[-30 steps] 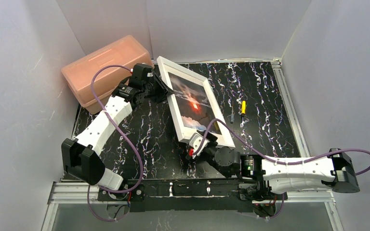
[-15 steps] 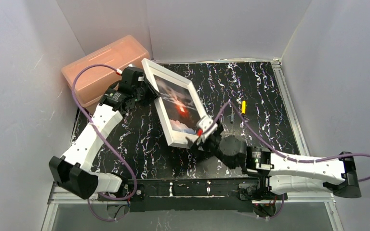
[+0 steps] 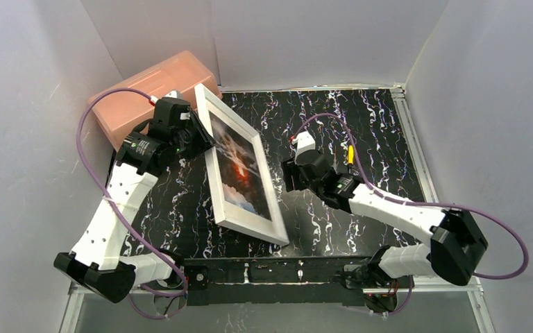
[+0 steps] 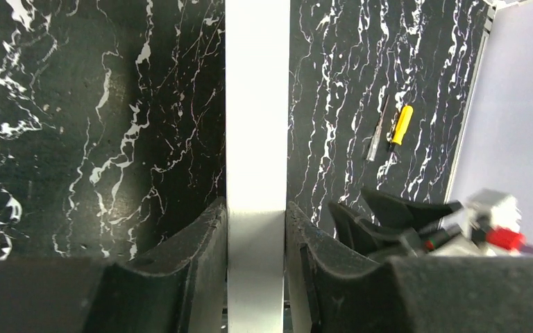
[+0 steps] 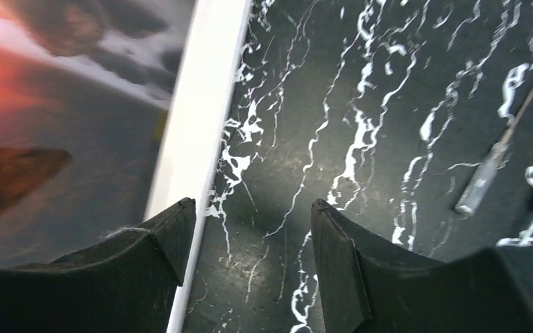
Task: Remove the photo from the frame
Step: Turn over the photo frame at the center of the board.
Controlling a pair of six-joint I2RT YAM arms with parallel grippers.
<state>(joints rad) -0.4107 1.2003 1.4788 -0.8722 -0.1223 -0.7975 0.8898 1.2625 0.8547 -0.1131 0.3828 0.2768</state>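
The frame [image 3: 272, 234], white-bordered, stands steeply tilted at the table's left-centre, its front facing right. The photo [image 3: 239, 164], an orange-red glow over dark rocks, sits inside it. My left gripper [image 3: 205, 139] is shut on the frame's upper left border. In the left wrist view the white frame edge [image 4: 257, 104] runs straight between the fingers of that left gripper [image 4: 257, 215]. My right gripper [image 3: 286, 179] hangs open just right of the frame, apart from it. In the right wrist view the right gripper [image 5: 251, 205] has only table between its fingers, with the frame border [image 5: 205, 118] and photo [image 5: 55, 104] at the left.
A pink plastic box [image 3: 142, 97] stands at the back left, behind the left gripper. A yellow-handled screwdriver [image 3: 350, 154] and a thin grey tool [image 3: 334, 166] lie on the black marbled table [image 3: 388, 125] right of centre. White walls enclose three sides.
The left arm has swung the frame leftward and tipped it steeper. The right gripper has left the frame's near corner and moved back to its right side.
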